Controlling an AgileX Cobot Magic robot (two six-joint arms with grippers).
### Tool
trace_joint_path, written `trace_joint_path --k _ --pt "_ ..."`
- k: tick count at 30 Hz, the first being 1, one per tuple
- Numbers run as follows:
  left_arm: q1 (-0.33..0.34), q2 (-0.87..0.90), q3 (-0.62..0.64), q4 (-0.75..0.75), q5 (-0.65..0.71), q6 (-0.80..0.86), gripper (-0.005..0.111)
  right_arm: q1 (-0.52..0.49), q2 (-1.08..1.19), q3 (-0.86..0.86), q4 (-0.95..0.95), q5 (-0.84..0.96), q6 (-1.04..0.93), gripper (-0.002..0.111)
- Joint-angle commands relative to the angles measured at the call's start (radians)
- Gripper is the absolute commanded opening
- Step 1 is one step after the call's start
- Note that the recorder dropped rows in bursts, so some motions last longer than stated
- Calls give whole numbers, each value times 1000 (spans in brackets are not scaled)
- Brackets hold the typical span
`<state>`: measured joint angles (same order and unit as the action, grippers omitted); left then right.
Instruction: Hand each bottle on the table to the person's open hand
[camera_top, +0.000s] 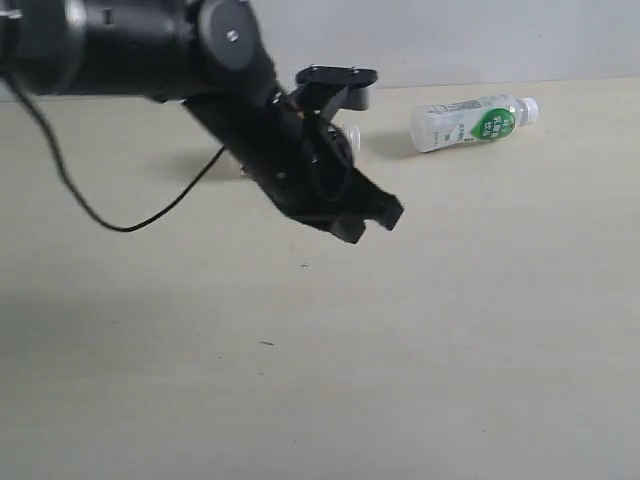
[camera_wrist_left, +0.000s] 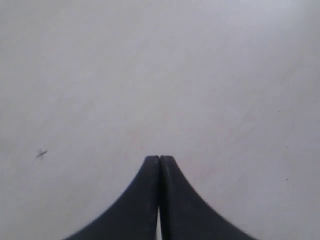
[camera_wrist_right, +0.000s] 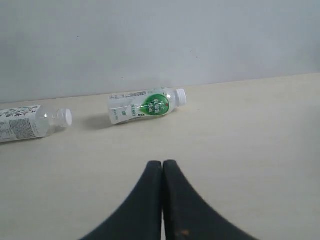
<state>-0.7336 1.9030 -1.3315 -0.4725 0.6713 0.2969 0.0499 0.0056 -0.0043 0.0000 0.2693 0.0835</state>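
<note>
One clear bottle with a white-green label (camera_top: 475, 122) lies on its side at the back right of the table (camera_top: 450, 350). Of a second one only the white cap (camera_top: 352, 137) peeks out behind the left arm. In the right wrist view both lie ahead of the fingers: the labelled bottle (camera_wrist_right: 145, 106) and the second bottle (camera_wrist_right: 30, 122), cut by the frame edge. My left gripper (camera_top: 375, 222) hovers over bare table, shut and holding nothing (camera_wrist_left: 160, 158). My right gripper (camera_wrist_right: 162, 162) is shut and empty too. The red-label bottle, the yellow bottle and the hand are out of view.
The bulky black left arm (camera_top: 150, 45) crosses the upper left of the exterior view, trailing a black cable (camera_top: 120, 226). A pale wall (camera_wrist_right: 160, 40) runs behind the table's far edge. Tiny dark specks (camera_top: 266, 343) mark the surface.
</note>
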Motion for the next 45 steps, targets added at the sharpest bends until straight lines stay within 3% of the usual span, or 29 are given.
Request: trace_joint_path --k 1,9,15,19,25,32,36,39,42,45 --pt "0 -245 404 -8 -380 14 1 -3 -6 4 0 -5 0 0" --pt "0 -544 870 -52 -725 7 1 -4 -6 4 -84 -3 -16 0" --pt "4 -625 1014 -53 -772 7 1 -4 -6 4 -142 -5 -32 0" --pt "4 -627 1036 -48 -768 7 1 -4 -6 4 -156 -76 -28 0" --pt "4 -627 1036 -27 -766 7 1 -4 -6 4 47 -243 70 0" --pt "4 -627 1036 -27 -766 7 1 -4 -6 4 53 -440 119 0" --pt "4 -627 1036 -27 -766 7 1 -4 -6 4 56 -661 198 0" --pt "4 -627 1036 -27 -766 7 1 -4 -6 3 158 -829 228 0" --pt "4 -627 1036 -27 -766 7 1 -4 37 -87 294 -852 166 0" --pt "4 -627 1036 -27 -766 7 1 -4 170 -210 310 -838 113 0"
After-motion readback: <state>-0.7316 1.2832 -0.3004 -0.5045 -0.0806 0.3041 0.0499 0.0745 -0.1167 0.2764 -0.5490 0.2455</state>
